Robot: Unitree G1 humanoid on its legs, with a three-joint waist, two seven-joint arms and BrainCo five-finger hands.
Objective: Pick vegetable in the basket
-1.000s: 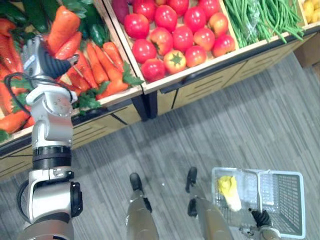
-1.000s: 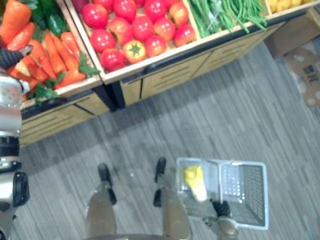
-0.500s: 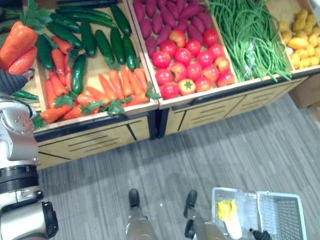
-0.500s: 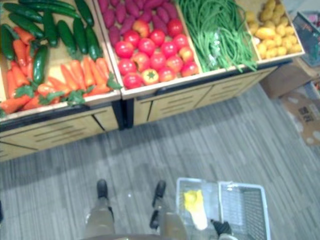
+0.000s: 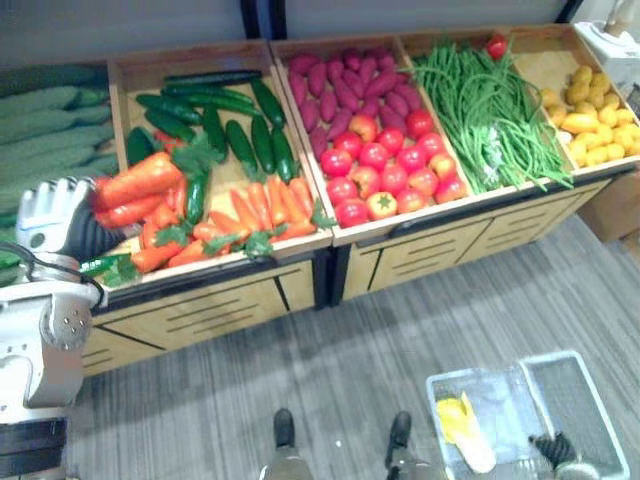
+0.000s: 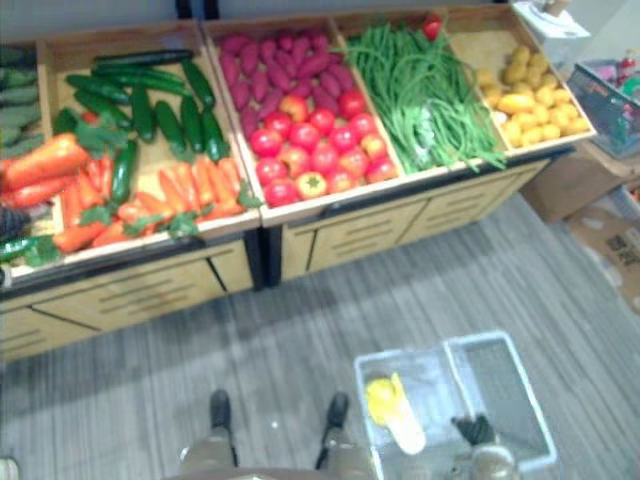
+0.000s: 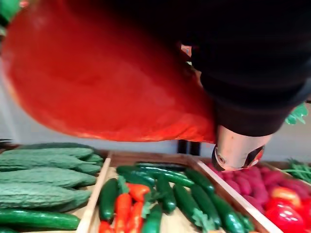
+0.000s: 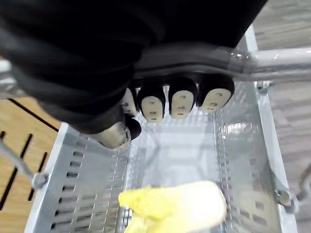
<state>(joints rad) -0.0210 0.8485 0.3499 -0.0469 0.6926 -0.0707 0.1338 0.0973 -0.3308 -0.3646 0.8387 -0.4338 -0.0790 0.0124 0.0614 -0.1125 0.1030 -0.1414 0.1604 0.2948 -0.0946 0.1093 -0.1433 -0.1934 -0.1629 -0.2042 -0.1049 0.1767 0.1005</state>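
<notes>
Two hands are busy, so look at the near one first. The right hand (image 8: pixel 181 99) is down by the robot's feet, with its fingers curled over the handle (image 8: pixel 277 59) of the basket (image 8: pixel 80 194). One yellow vegetable (image 8: pixel 180 206) lies inside, on the side next to the legs. The rest of the basket's bottom is bare (lots of room there).

Past the basket's rim, the grey floor (image 5: pixel 400 330) lies open all the way to the wooden front of the stand (image 5: pixel 240 300).

Now look up and to the left. The left hand (image 5: pixel 60 212) is near the stand's front edge and grips a bunch of big orange carrots (image 5: pixel 140 178) tight. You can see the bunch held up in the air over the front left corner of a crate. It is well apart from the basket. Under and beside it lie the loose carrots (image 5: pixel 265 205), and the cucumbers (image 5: pixel 240 145) lie behind them.

Thin wooden walls split the stand into crates. Going right you see tomatoes (image 5: pixel 385 160) with purple vegetables (image 5: pixel 340 85) at the back, then green beans (image 5: pixel 490 110), then yellow lumps (image 5: pixel 590 110) at the far right edge.
</notes>
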